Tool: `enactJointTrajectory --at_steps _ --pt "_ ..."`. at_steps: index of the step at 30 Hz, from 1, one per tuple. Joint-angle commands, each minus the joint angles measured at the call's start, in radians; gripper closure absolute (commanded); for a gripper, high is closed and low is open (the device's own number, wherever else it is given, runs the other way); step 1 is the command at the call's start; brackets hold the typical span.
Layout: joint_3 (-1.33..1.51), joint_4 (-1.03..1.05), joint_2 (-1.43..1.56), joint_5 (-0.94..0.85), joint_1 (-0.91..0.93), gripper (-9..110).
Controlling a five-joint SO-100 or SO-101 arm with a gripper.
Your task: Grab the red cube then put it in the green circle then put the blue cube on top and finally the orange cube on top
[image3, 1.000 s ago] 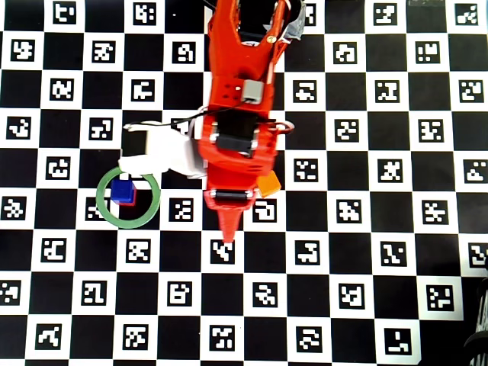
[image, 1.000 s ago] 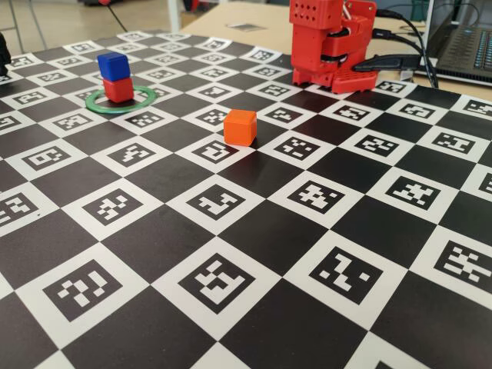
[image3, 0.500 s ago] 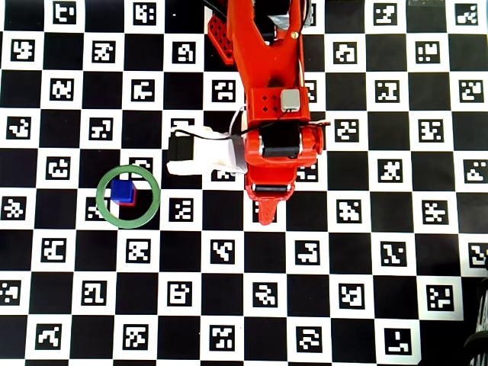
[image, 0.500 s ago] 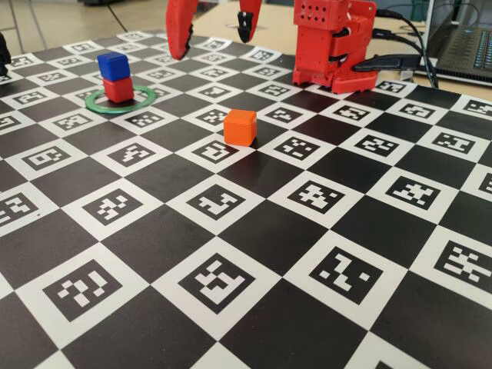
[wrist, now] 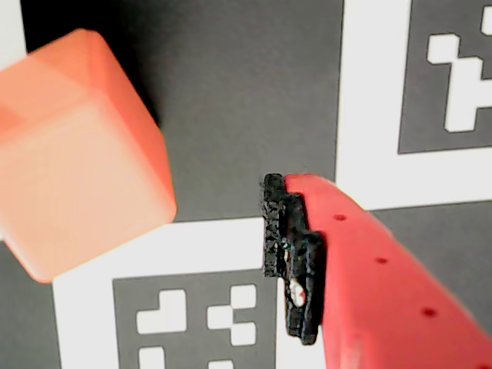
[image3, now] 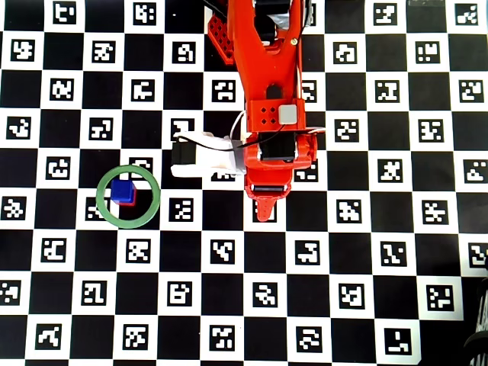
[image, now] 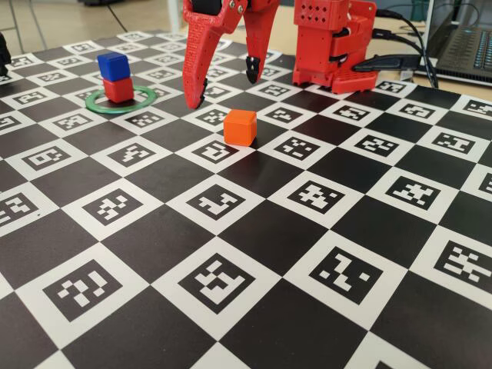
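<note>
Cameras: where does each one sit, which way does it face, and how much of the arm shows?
Fixed view: low at the board's edge, facing the arm's base; open gripper above the orange cube, blue cube on red cube in the green circle.
Wrist view: on the gripper, looking down; one finger beside the orange cube.
Overhead view: straight down; the arm hides the orange cube.
Shared: fixed and overhead show the stack; fixed and wrist the orange cube.

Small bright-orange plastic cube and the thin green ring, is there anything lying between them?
Nothing: in the fixed view, only bare checkerboard mat lies between the orange cube and the green ring.
</note>
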Motion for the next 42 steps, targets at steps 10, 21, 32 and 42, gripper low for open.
enactJointTrajectory --at_steps 10,21,32,42 --pt "0.143 -0.192 0.118 0.003 -0.041 51" --pt "0.229 -0.31 0.121 -0.015 -0.046 51" --pt "0.27 -0.382 0.117 -0.034 -0.04 51" --pt "0.276 -0.393 0.107 -0.086 -0.029 51"
